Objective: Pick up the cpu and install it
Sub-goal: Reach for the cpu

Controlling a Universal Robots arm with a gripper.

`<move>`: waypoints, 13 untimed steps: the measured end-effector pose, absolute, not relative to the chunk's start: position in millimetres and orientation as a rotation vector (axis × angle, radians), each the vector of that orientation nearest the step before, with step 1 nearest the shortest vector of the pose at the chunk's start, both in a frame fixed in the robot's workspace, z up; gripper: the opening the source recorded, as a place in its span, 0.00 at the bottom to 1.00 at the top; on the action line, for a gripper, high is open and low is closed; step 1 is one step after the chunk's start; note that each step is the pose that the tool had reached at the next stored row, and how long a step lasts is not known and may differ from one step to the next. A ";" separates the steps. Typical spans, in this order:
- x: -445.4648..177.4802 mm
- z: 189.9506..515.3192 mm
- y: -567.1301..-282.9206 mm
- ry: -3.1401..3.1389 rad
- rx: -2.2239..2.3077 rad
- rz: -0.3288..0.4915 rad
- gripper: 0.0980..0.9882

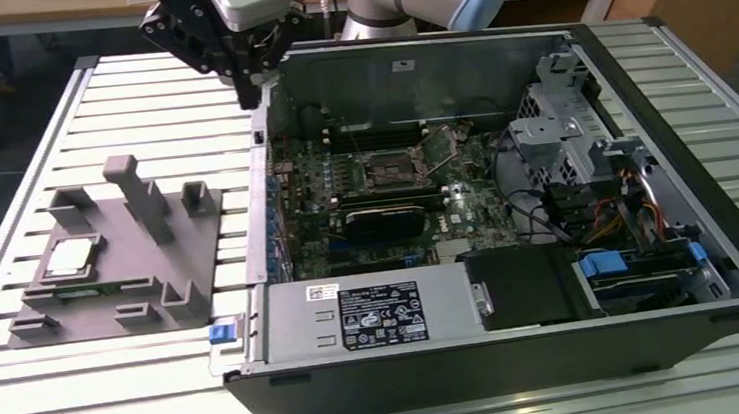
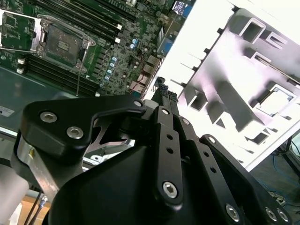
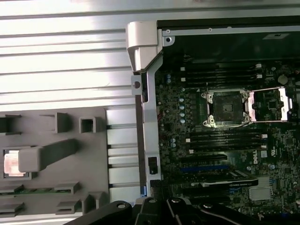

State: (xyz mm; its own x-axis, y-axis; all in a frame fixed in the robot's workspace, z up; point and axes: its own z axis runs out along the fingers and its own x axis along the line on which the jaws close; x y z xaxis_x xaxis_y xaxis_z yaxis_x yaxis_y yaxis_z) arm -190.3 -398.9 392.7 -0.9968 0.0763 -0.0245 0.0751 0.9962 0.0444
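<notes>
The cpu (image 1: 69,258) is a small pale square chip lying in a recess of the grey plastic fixture (image 1: 122,279) on the slatted table, at the exterior view's left. It also shows in the first wrist view as the cpu (image 3: 11,163) and in the second as the cpu (image 2: 276,101). My black gripper (image 1: 250,95) hangs above the back left corner of the open computer case (image 1: 516,345), well behind the chip. Its fingers (image 2: 161,96) are shut together with nothing between them. The empty socket (image 3: 225,108) sits on the motherboard with its metal frame folded open.
Upright blocks (image 1: 141,202) rise from the fixture beside the chip. The case's side wall (image 3: 147,140) stands between fixture and motherboard. A drive cage (image 1: 577,119) and cables fill the case at the exterior view's right, and a power supply (image 1: 366,313) lies along its near edge.
</notes>
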 end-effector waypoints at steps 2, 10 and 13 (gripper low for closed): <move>-191.5 392.7 -398.9 3.112 0.118 0.068 0.01; -196.2 392.6 -398.9 3.112 0.118 0.068 0.01; -198.0 392.7 -398.9 3.113 0.118 0.068 0.01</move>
